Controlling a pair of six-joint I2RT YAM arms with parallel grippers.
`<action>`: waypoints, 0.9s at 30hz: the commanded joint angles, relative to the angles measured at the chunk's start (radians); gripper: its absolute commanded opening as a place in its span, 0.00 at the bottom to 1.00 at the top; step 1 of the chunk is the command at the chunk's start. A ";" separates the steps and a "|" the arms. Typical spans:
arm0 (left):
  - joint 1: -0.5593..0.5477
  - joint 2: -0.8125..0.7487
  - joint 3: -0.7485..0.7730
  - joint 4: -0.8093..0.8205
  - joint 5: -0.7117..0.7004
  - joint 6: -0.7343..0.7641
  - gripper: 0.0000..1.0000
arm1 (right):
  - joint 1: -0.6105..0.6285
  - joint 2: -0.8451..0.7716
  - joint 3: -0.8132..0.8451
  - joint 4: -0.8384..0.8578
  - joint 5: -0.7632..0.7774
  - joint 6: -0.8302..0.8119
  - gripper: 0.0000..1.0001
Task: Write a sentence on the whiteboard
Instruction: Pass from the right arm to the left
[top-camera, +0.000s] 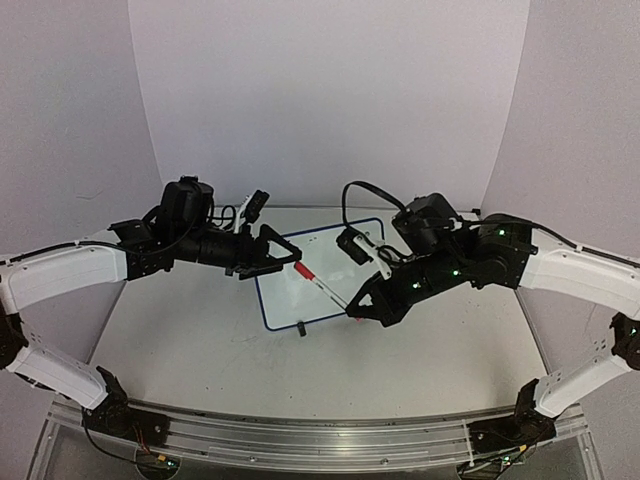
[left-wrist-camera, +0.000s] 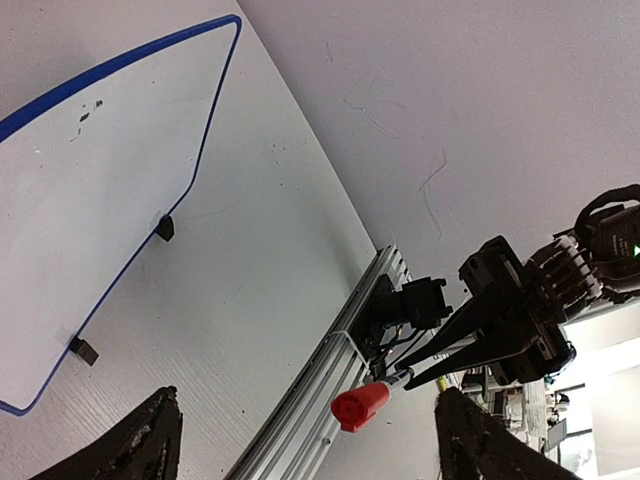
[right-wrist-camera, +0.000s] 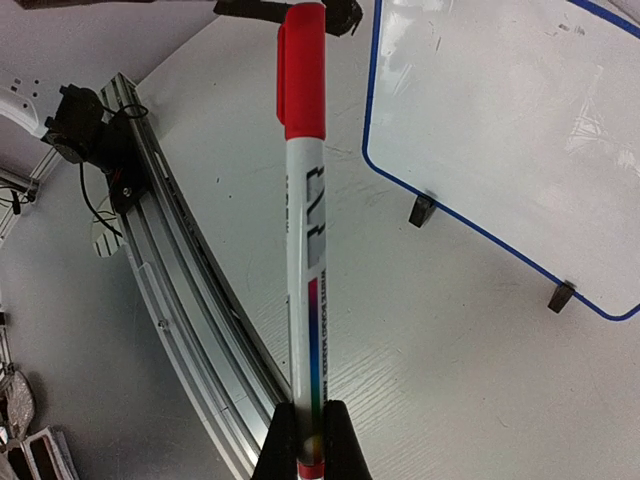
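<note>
The right gripper (top-camera: 355, 312) is clamped on just the tail end of the marker (top-camera: 322, 286). Its red cap (top-camera: 303, 270) reaches the tips of the left gripper (top-camera: 293, 255), whose jaws stand wide apart above the unwritten whiteboard (top-camera: 285, 302) lying between the arms. With so short a hold, I'd worry that a tug on the cap drags the marker loose or tilts it.

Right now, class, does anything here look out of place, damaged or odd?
Nothing is spilled or broken. One oddity: the marker in the shut right gripper wears its red cap, so it cannot write yet; the open left gripper is close to the cap. The whiteboard bears only faint specks.
</note>
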 joint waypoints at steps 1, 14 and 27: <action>-0.004 0.015 0.027 0.124 0.070 -0.052 0.77 | 0.014 0.015 0.055 0.011 -0.024 -0.025 0.00; -0.016 0.055 0.037 0.129 0.124 -0.060 0.42 | 0.016 0.016 0.054 0.012 -0.005 -0.031 0.00; -0.028 0.063 0.044 0.120 0.147 -0.057 0.09 | 0.016 0.013 0.043 0.011 0.045 -0.028 0.00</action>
